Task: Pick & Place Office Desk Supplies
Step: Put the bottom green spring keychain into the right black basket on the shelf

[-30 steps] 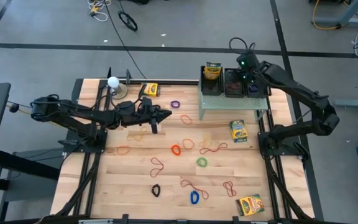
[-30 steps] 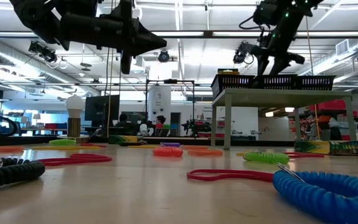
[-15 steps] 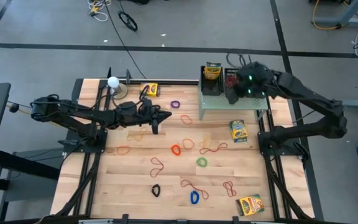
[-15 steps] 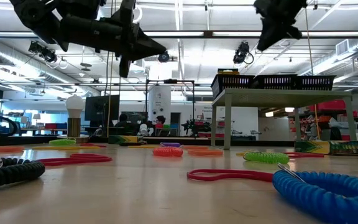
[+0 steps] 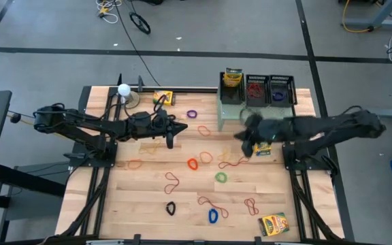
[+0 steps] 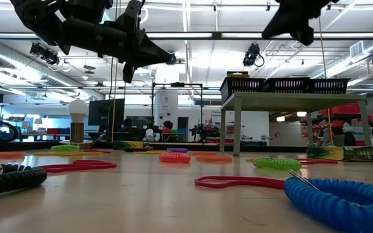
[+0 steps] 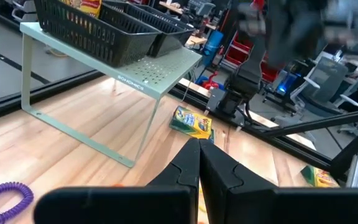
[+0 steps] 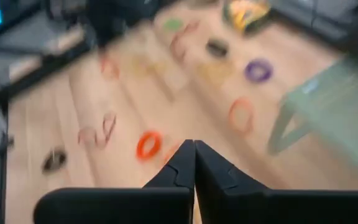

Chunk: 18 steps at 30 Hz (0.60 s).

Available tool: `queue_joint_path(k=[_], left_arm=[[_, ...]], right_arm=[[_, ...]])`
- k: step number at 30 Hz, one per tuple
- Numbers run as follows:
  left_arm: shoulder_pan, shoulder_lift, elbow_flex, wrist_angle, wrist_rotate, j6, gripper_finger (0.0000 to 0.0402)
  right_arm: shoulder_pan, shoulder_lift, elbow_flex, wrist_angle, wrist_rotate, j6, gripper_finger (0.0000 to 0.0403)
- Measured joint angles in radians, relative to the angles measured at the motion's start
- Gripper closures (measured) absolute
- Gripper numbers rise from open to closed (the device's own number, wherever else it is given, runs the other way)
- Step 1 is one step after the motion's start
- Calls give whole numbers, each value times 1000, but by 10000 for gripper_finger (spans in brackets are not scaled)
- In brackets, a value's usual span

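Wooden table (image 5: 148, 204) scattered with rubber-band loops (image 5: 192, 164); pale green shelf (image 5: 231, 111) carries three mesh trays (image 5: 281, 88). Right gripper (image 5: 242, 146) has swung off the trays, fingers pressed together, empty — next pickup coming. Left gripper (image 5: 182, 126) hovers, fingers together.

Two black jointed arms (image 5: 80, 126) of boxy links, each gripper (image 7: 199, 163) wedge-fingered.

R pincer (image 5: 245, 144) smeared in high view, its arm partly covering a crayon box (image 5: 261, 145). R wrist view blurred: rubber-band loops (image 8: 149, 144) just colour blobs. Low view crops both arms at top edge.
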Motion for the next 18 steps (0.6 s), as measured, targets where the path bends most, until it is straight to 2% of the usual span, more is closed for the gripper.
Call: queue_joint_path(k=[5,9,18], left_arm=[[0,0,0,-20,0,-1,394],[0,0,0,-32,0,-3,394],[-2,0,0,-52,4,-3,394]], right_arm=[[141,140,-15,0,-1,96,381],[213,266,-15,6,-21,152,353],[246,534,-16,123,-72,128,260]])
